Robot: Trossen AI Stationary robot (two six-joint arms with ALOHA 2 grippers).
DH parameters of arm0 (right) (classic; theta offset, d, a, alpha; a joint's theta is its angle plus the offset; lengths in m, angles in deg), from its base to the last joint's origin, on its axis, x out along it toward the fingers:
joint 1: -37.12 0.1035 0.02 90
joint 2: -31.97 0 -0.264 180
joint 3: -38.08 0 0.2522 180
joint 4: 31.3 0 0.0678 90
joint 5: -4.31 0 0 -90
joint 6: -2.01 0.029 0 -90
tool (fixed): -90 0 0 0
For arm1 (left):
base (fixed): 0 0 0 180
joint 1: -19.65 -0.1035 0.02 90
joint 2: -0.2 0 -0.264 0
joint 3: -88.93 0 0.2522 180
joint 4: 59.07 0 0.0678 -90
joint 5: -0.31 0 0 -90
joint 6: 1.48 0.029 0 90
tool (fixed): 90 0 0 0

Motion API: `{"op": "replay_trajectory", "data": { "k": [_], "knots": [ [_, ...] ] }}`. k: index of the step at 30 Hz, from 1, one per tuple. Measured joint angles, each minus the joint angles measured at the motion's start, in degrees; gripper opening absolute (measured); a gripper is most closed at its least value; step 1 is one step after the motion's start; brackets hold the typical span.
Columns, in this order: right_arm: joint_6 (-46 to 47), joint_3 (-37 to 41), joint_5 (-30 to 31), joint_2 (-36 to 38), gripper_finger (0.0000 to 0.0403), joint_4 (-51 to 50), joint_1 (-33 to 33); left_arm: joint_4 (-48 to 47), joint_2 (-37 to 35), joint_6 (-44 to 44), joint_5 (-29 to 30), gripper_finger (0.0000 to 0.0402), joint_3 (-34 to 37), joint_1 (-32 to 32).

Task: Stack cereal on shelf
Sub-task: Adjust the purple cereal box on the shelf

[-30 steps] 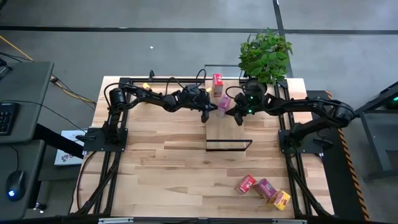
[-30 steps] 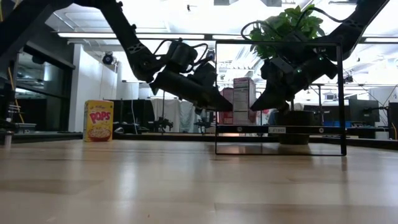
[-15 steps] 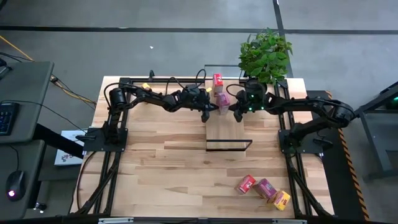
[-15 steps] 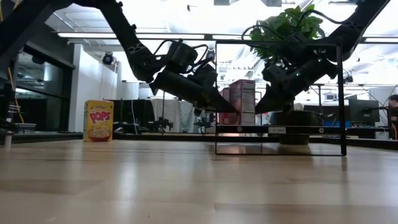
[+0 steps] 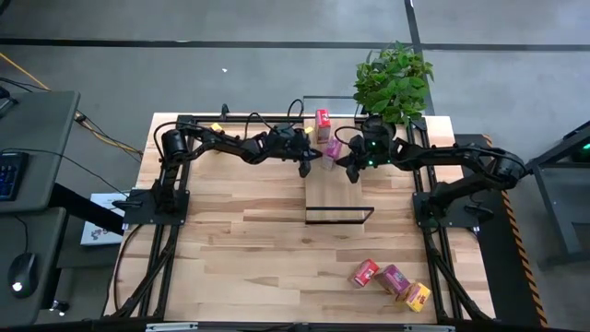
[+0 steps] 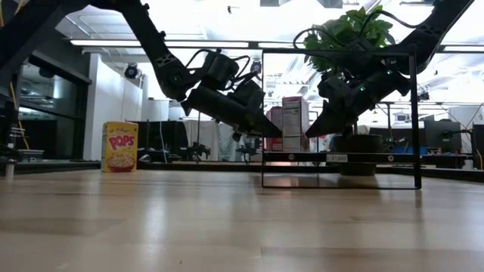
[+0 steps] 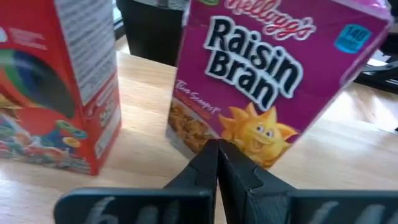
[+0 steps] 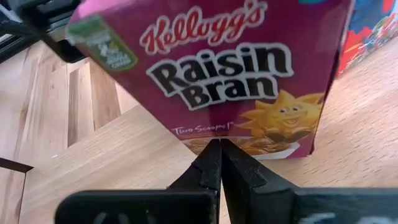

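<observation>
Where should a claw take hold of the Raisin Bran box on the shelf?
Grip the Raisin Bran box across its narrow sides, near the top, coming from above. It stands tilted on the shelf, the red cereal box close beside it, so a low side approach looks crowded.

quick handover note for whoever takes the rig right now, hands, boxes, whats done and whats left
Left hand: shut, empty, at the Raisin Bran box from its left.
Right hand: shut, empty, at the same box from its right.
Shelf: holds the Raisin Bran box, which looks tilted, and a red box standing behind it.
A yellow Pops box stands on the table, off the shelf, at the far left.
Three more boxes, red, purple and yellow, lie on the table's front right.
Done: two boxes on the shelf. Left: settle the purple one, then shelve the other four.
</observation>
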Motion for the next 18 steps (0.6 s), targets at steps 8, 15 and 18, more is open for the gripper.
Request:
{"op": "replay_trajectory", "data": {
  "k": [8, 15, 18],
  "knots": [
    [-0.14, 0.00, 3.13, 0.00, 0.0000, -0.02, -0.22, 0.00, -0.01, -0.09, -0.66, 0.0000, 0.00, 0.42],
    [-0.17, 0.00, 3.12, 0.00, 0.0000, -0.09, -0.22, 0.03, -0.01, -0.99, -1.02, 0.0000, 0.00, 0.52],
    [-0.69, 0.00, 3.18, 0.00, 0.0000, 0.03, -0.22, 0.47, -0.03, -1.52, -2.53, 0.0000, 0.02, 0.49]
  ]
}}
